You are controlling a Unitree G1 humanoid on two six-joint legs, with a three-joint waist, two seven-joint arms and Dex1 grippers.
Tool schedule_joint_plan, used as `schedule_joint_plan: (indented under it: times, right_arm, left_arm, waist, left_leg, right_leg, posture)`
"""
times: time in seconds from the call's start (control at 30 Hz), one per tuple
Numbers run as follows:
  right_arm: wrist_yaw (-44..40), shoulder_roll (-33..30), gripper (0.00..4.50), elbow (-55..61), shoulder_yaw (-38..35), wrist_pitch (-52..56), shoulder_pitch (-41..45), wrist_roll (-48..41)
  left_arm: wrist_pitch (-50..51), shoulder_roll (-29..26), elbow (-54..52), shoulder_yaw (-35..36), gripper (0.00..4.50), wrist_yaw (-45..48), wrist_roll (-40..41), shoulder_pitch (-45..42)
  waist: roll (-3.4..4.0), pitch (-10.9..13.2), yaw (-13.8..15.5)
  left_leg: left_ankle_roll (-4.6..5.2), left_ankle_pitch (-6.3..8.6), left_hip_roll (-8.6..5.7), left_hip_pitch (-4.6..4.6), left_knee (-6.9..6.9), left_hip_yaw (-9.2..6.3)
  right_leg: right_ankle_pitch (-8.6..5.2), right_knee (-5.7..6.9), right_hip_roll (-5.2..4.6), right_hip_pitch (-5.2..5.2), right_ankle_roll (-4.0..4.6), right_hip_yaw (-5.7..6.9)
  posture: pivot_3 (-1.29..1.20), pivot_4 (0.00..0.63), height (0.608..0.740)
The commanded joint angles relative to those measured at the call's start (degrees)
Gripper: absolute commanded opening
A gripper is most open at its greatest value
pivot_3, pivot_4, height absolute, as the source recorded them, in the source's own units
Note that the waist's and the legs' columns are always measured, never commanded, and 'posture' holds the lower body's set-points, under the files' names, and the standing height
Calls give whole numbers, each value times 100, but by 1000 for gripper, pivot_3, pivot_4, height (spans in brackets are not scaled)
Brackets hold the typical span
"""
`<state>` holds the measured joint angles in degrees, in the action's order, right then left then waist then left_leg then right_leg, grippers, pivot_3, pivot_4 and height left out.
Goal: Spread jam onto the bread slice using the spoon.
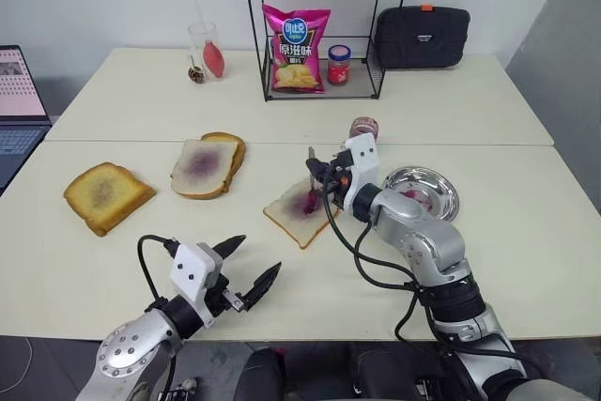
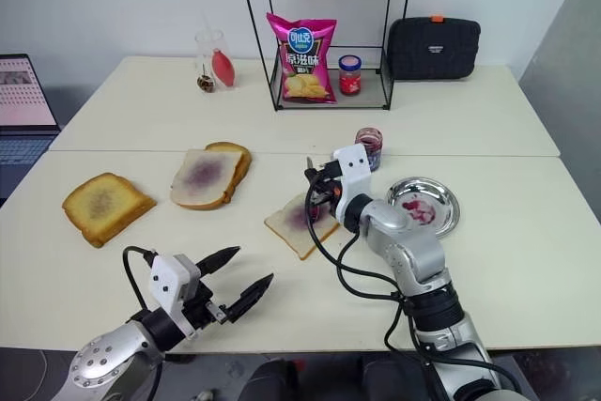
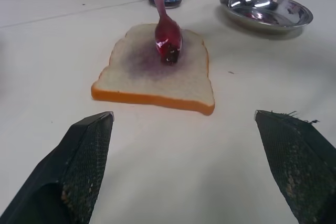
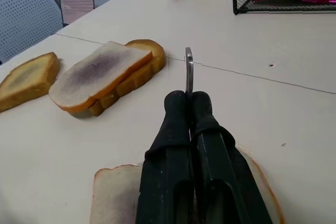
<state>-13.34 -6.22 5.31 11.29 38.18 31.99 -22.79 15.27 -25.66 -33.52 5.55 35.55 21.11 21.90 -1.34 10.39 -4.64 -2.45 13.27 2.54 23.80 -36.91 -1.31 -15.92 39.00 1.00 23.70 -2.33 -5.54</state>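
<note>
Right claw (image 1: 320,176): my two black fingers are pressed together on the spoon's handle, whose end sticks up past my fingertips
Left claw (image 1: 252,271): spread wide and holding nothing, hovering near the worktop's front edge, well short of the bread slice
Spoon (image 3: 167,35): bowl down on the middle of the bread slice, handle slanting up into my right claw; stiff, light metal, I judge, and slippery where smeared, so I hold the clean end of the handle
Bread slice (image 1: 302,208): flat on the worktop (image 1: 113,260), just beside the steel dish (image 1: 441,187); soft and easy to tear or drag, so light strokes
Jam (image 3: 169,43): a wet, glossy blob in the spoon bowl, with a thinner purple patch around it; sticky, I expect
Writing: the pink crisp bag (image 1: 297,47) on the wire rack (image 1: 324,21) beyond the bread slice carries Chinese characters I cannot read surely; the jar labels are too small to make out
</note>
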Motion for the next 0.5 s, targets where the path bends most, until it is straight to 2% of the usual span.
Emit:
schedule_joint_plan:
  times: [0.03,0.2,0.3,0.5]
  right_arm:
    - [-147,-135,20,82,-225,-226,232,180]
    - [-229,-186,20,124,-342,-214,369,236]
    - [-164,-9,20,222,-534,13,418,15]
    - [480,1244,20,146,-1637,1161,584,-1466]
  left_arm:
    - [-348,25,148,-74,4500,80,-70,-107]
    - [-467,-40,373,-20,4500,198,3,-258]
    - [-461,-85,423,70,4500,273,82,-323]
    - [-164,-267,266,285,4500,273,349,-514]
  waist:
    - [0,0,0]
    - [0,0,-5]
    - [0,0,-16]
    - [1,0,-24]
  left_leg:
    - [0,0,0,0,-1,0]
    - [0,0,2,0,2,0]
    - [0,0,3,2,5,0]
    - [0,0,12,1,6,-6]
  right_leg:
    - [1,0,0,0,-1,0]
    - [0,0,2,0,0,0]
    - [0,0,3,3,1,0]
    - [0,6,13,4,3,3]
  posture:
    - [0,150,740]
    - [0,150,740]
    - [0,150,740]
    - [0,150,740]
